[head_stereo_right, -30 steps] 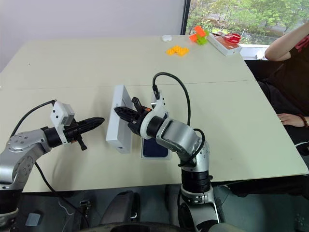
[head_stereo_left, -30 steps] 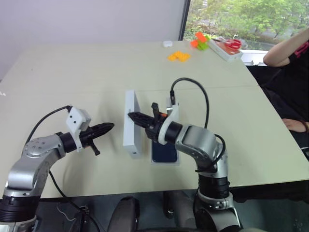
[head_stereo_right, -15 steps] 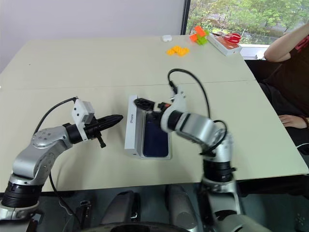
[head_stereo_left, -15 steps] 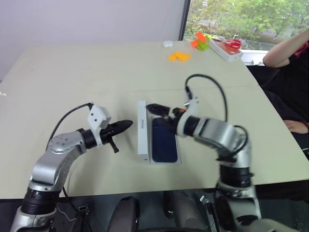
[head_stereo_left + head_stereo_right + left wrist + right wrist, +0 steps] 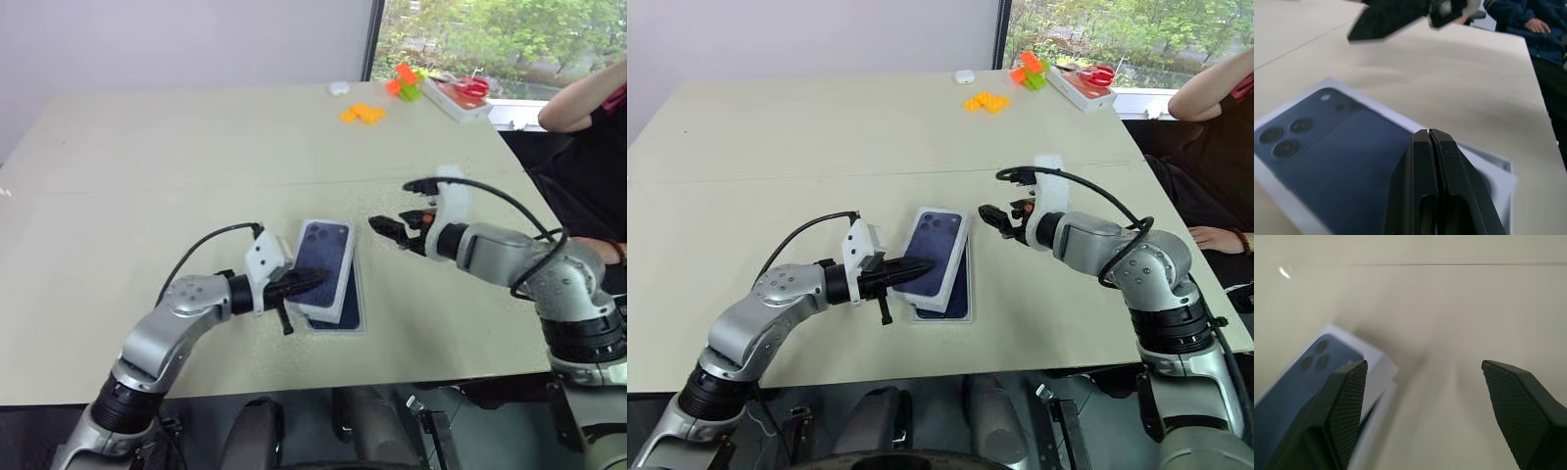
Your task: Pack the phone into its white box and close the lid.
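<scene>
Lid lies askew over the box; pressed-together left gripper rests on it to nudge it square; spread right gripper stands beside.

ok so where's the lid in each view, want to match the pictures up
Left eye view: the lid lies picture side up, askew over the white box, centre of the table.
Right eye view: lid, same spot, the shut left gripper over its near edge.
Left wrist view: lid, under the gripper.
Right wrist view: lid, past one finger.
Shared landmark: the three camera lenses printed on the lid.
</scene>
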You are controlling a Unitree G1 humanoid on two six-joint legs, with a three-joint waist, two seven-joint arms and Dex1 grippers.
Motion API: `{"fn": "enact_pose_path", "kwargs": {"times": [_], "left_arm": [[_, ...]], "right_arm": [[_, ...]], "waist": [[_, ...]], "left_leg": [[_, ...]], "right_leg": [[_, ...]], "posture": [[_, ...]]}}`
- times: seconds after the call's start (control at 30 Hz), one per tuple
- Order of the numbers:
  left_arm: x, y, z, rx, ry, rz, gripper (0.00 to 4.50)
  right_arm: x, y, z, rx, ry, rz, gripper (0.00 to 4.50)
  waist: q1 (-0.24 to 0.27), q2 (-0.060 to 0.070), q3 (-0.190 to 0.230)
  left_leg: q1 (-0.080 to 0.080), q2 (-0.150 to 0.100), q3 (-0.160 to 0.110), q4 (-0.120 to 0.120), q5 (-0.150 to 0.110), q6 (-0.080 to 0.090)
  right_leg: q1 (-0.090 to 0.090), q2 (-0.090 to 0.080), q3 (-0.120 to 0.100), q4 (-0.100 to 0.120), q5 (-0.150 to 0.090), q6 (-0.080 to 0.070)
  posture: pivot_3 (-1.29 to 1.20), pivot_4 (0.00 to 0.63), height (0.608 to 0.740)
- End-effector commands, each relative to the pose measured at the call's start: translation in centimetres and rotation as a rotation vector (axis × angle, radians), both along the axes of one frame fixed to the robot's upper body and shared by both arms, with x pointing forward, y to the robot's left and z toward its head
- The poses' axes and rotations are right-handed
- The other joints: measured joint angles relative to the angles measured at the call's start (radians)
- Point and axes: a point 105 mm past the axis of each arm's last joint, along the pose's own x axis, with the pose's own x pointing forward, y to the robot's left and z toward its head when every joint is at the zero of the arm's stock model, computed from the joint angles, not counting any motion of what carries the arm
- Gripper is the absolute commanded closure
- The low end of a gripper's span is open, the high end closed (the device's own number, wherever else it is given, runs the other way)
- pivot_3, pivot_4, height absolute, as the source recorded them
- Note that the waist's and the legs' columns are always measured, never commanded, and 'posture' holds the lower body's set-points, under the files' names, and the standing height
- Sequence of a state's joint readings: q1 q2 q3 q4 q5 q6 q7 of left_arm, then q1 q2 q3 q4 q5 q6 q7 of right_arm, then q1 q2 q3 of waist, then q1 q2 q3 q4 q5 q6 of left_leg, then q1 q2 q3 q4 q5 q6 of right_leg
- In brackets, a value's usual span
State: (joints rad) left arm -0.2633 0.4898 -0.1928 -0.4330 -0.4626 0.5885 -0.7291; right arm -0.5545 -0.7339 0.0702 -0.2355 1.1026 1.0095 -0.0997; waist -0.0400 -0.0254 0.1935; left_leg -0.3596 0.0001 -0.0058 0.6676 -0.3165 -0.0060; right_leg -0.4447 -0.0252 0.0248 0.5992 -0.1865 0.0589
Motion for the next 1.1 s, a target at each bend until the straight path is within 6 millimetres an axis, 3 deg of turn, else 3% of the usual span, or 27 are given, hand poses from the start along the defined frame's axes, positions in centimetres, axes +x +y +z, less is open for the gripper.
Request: {"fn": "enact_pose_path", "kwargs": {"times": [0.03,0.2,0.3,0.47,0.53,0.73,1.1], "left_arm": [[1.8,2.0,2.1,-0.137,0.084,0.151,4.44],[4.3,6.9,3.6,-0.295,0.173,0.404,4.44],[4.6,9.2,3.6,-0.287,0.197,0.49,4.5],[3.7,8.9,0.4,-0.061,0.256,0.481,4.5],[3.1,8.2,-1.0,0.021,0.279,0.442,4.5],[2.3,5.6,-2.5,0.097,0.302,0.323,4.5],[0.8,2.5,-2.3,0.094,0.322,0.146,4.5]], "right_arm": [[-0.6,0.3,0.9,-0.197,-0.133,0.104,0.6],[-1.5,0.7,0.1,-0.271,-0.152,0.205,0.6],[-2.1,1.2,0.1,-0.29,-0.163,0.265,1.95],[-2.9,1.8,0.1,-0.322,-0.171,0.342,4.46],[-3.2,2.0,-0.2,-0.35,-0.163,0.367,4.46],[-3.5,2.5,-1.3,-0.385,-0.12,0.387,4.46],[-4.4,3.7,-2.3,-0.342,-0.054,0.408,4.46]], "waist": [[0.0,0.0,0.0],[-0.003,0.0,0.0],[-0.001,0.0,0.0],[0.006,0.0,0.0],[0.011,0.0,0.0],[0.029,0.0,0.0],[0.027,0.0,0.0]], "left_leg": [[0.0,0.0,0.0,0.0,0.0,0.0],[0.001,0.0,-0.001,0.0,0.0,0.0],[0.001,0.0,-0.001,0.0,0.0,0.0],[0.001,-0.002,-0.001,0.0,0.0,0.0],[0.001,-0.002,-0.001,0.0,0.0,0.0],[0.001,-0.003,-0.001,0.0,0.0,0.0],[0.001,-0.002,-0.002,0.0,0.0,0.0]], "right_leg": [[0.0,0.0,0.0,0.0,-0.001,0.002],[0.0,0.0,0.0,0.0,-0.002,0.003],[0.0,0.0,0.0,0.0,0.0,0.0],[0.001,-0.002,0.0,0.0,0.0,0.0],[0.001,-0.003,0.0,0.0,0.0,0.0],[0.001,-0.002,0.0,0.0,0.0,0.0],[0.001,-0.002,0.0,0.0,0.0,0.0]], "posture": [[0.0,0.15,0.74],[0.0,0.15,0.74],[0.0,0.15,0.74],[0.0,0.15,0.74],[0.0,0.15,0.74],[0.0,0.15,0.74],[0.0,0.15,0.74]]}}
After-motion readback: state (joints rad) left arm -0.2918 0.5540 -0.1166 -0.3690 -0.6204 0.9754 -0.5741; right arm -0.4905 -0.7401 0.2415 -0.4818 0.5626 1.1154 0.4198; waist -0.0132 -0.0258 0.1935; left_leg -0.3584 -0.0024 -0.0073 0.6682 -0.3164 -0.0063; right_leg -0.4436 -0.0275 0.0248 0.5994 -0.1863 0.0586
